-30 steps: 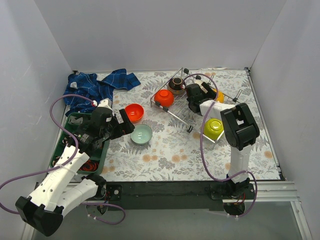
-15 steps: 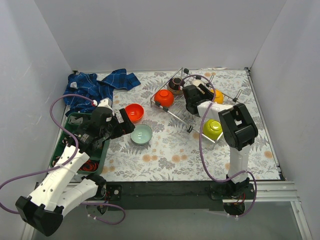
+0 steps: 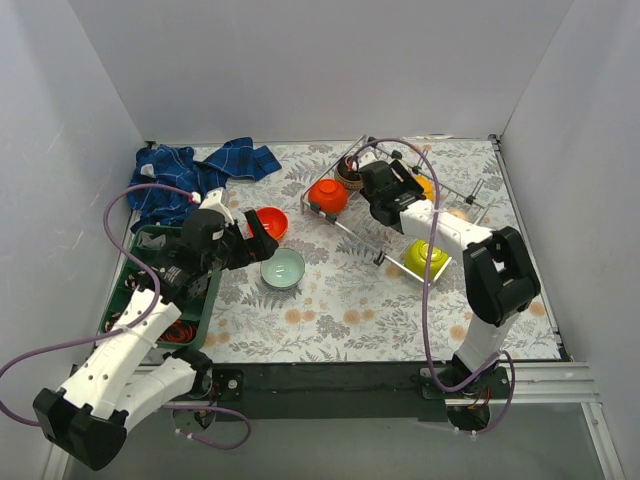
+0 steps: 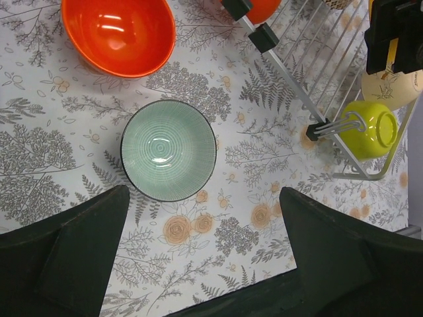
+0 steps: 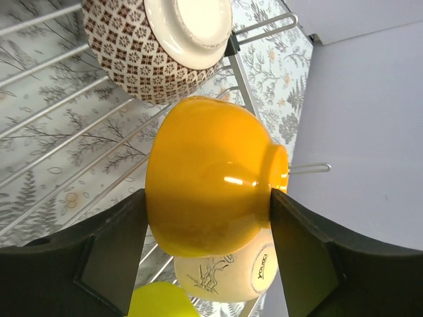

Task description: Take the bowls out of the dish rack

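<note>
The silver wire dish rack (image 3: pixel 372 225) stands at the far right. My right gripper (image 3: pixel 405 185) reaches into it, and its fingers (image 5: pixel 109 257) press both sides of the yellow-orange bowl (image 5: pixel 208 175). Beside that bowl stand the white-brown patterned bowl (image 5: pixel 165 46), the beige bowl (image 5: pixel 244 277) and the lime green bowl (image 3: pixel 425 257). A red-orange bowl (image 3: pixel 327 195) and the dark brown bowl (image 3: pixel 350 170) sit at the rack's left end. A second red-orange bowl (image 3: pixel 268 222) and the pale mint bowl (image 4: pixel 168 150) lie on the table. My left gripper (image 4: pixel 205 264) is open and empty above the table, just left of the mint bowl.
A blue cloth (image 3: pixel 195 172) lies crumpled at the far left. A green compartment tray (image 3: pixel 140 290) with small items sits under my left arm. Grey walls close in the table on three sides.
My right arm has stretched out low to the right, with its gripper shifted slightly left in the rack. My left gripper has edged right toward the red-orange bowl on the table.
</note>
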